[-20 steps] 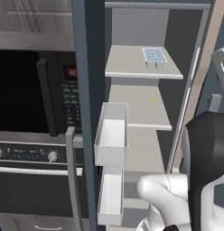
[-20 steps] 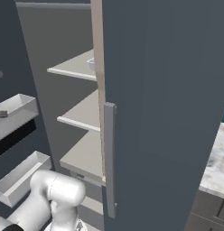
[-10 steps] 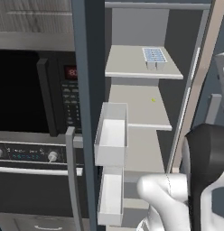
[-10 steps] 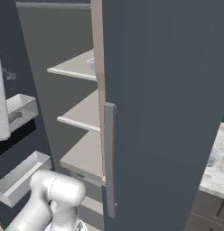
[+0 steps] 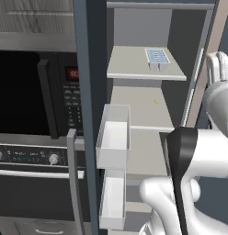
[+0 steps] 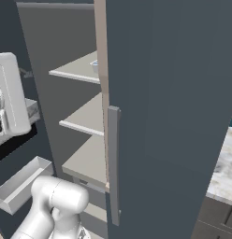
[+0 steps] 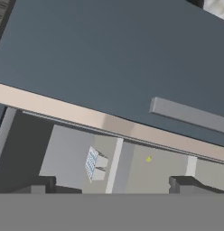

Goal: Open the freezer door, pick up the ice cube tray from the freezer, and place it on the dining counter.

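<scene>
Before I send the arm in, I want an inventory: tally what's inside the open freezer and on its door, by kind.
Flat shelves in the freezer: 3, counting top shelf, middle shelf and lower shelf
Ice cube tray: 1, on the top shelf
White bins on the freezer door: 2, upper bin and lower bin
Small yellow speck: 1, on the middle shelf
Total: 7

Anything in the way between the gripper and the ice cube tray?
No. In the hand view, bare shelf lies between the open gripper and the ice cube tray.

One ice cube tray (image 5: 157, 58), two door bins (image 5: 114, 137)
</scene>
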You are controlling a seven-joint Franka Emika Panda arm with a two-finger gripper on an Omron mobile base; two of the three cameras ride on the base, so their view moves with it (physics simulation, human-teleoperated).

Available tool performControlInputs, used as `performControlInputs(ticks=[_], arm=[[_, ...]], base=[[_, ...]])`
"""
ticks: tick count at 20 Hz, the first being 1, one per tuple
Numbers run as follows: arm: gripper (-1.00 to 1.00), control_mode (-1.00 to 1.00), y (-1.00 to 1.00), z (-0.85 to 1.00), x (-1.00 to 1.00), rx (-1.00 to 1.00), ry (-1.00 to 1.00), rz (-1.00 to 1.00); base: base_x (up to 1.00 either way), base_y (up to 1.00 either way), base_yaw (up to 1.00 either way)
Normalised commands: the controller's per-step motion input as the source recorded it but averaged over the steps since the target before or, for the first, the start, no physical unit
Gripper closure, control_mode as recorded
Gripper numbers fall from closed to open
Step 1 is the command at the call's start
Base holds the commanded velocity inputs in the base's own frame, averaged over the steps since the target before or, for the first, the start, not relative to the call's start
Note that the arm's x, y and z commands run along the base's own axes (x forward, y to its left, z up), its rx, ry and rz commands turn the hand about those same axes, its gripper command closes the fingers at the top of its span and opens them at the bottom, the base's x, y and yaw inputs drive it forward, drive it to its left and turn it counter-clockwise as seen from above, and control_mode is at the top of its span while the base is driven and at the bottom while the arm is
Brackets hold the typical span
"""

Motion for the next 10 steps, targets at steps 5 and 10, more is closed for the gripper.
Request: performControlInputs(ticks=[5, 10], arm=[[-1.0, -1.0, 0.0, 0.08, 0.39, 0.01, 0.0, -0.01], [-1.0, -1.0, 0.0, 0.11, 0.32, 0.0, 0.0, 0.0]], base=[[0.0, 0.0, 0.0], [0.0, 0.0, 0.0]])
